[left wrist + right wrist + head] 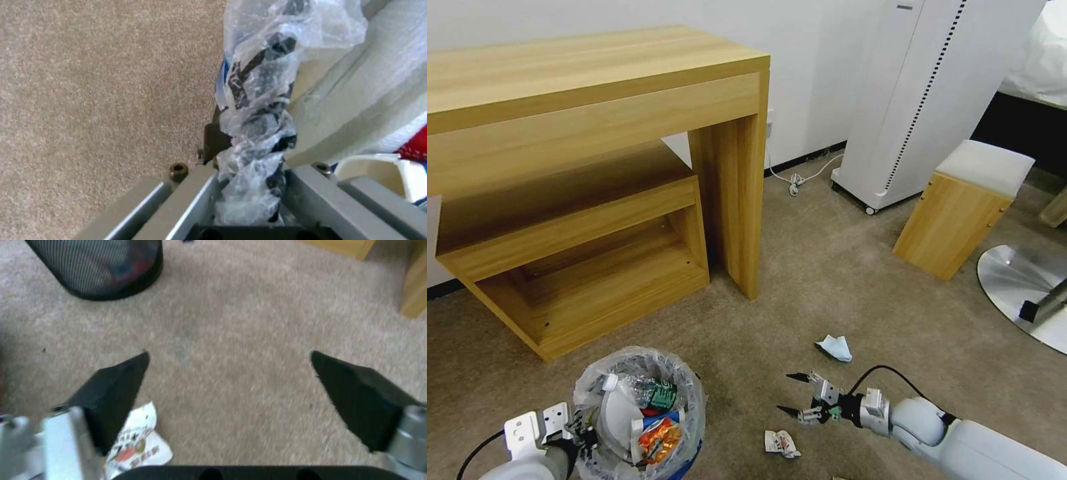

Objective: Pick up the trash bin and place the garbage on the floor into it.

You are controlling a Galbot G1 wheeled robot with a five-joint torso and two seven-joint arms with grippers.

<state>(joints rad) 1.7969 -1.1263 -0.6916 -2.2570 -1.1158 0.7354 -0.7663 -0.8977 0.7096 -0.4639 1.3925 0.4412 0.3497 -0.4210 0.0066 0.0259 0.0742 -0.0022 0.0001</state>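
Observation:
The trash bin [684, 427] is low at my left, lined with a clear plastic bag and holding a small bottle, wrappers and white items. My left gripper [579, 430] is shut on its bagged black rim [262, 133], one finger on each side. Over the beige floor [854, 287] my right gripper [794, 395] hangs open. A red-white wrapper [781, 443] lies just beneath and beside it, next to one fingertip [120, 386] in the right wrist view. A blue-white tissue [834, 347] lies a little farther out. The bin's dark side [98, 270] stands beyond the open gripper [229, 355].
A wooden desk [627, 93] with a low shelf unit [580, 267] stands at the back left. A tall white appliance on wheels [920, 100] and a loose cable [797, 181] are by the wall. A wooden stool [960, 213] and a round metal base [1020, 287] sit at the right.

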